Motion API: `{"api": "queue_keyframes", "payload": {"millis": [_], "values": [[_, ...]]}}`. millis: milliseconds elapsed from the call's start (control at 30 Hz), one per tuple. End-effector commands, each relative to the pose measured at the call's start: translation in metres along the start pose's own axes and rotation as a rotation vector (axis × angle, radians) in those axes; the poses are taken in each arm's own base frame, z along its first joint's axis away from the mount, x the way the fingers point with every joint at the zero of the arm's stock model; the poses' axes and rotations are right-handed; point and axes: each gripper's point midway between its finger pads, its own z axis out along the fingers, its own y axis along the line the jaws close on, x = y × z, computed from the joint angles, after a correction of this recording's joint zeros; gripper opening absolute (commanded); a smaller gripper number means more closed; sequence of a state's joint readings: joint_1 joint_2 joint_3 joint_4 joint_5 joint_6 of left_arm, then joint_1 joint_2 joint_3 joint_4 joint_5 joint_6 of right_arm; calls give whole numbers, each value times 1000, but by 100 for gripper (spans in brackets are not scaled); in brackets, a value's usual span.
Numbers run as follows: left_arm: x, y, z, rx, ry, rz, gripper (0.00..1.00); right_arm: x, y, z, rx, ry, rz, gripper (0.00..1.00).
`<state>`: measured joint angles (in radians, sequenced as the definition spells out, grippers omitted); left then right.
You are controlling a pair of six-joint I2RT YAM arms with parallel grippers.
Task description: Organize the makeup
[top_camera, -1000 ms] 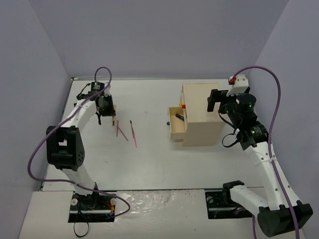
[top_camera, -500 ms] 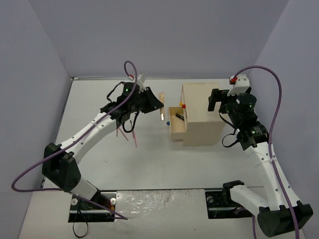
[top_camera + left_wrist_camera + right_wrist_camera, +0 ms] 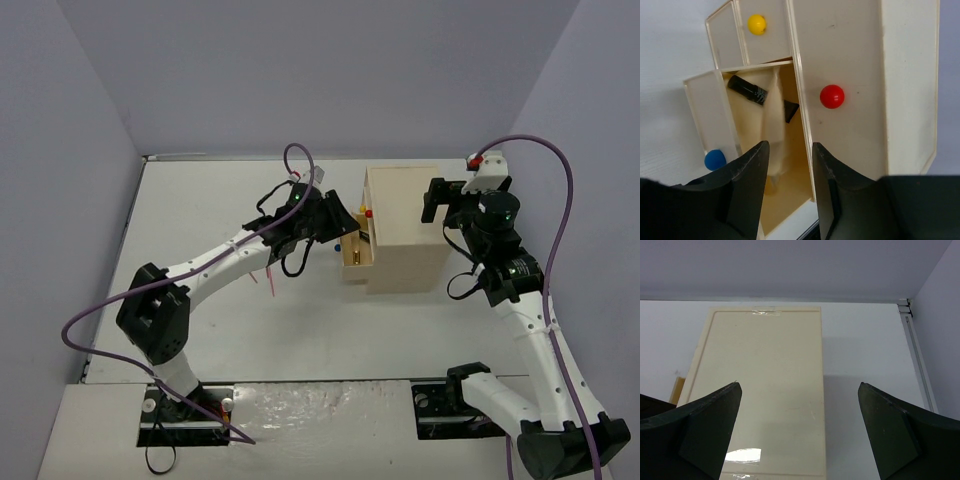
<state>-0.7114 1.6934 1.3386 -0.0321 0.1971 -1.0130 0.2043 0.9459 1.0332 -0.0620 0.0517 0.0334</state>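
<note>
My left gripper point(image 3: 789, 156) hung over the open drawer point(image 3: 705, 117), jaws apart, so the tan case point(image 3: 774, 125) could join the black tube point(image 3: 747, 90); my right gripper point(image 3: 799, 392) gaped empty.

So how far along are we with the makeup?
Done: black tube lies in the open drawer. In hand: a pale flat case stands in that drawer between the parted left jaws. Left: pink pencils on the table.
</note>
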Motion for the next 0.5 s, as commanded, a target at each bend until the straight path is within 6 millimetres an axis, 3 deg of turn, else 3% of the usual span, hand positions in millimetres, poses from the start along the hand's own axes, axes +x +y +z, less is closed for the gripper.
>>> {"api": "queue_keyframes", "payload": {"millis": [0,200,467], "values": [[-42,-62,-19,156,-143,23,46,-29,-2,-2,21,-107,24,100],[-50,-61,-45,93,-174,128,69,-29,-1,0,17,-95,31,100],[-58,-18,-86,-44,-212,487,91,-9,5,20,-22,14,32,100]]}}
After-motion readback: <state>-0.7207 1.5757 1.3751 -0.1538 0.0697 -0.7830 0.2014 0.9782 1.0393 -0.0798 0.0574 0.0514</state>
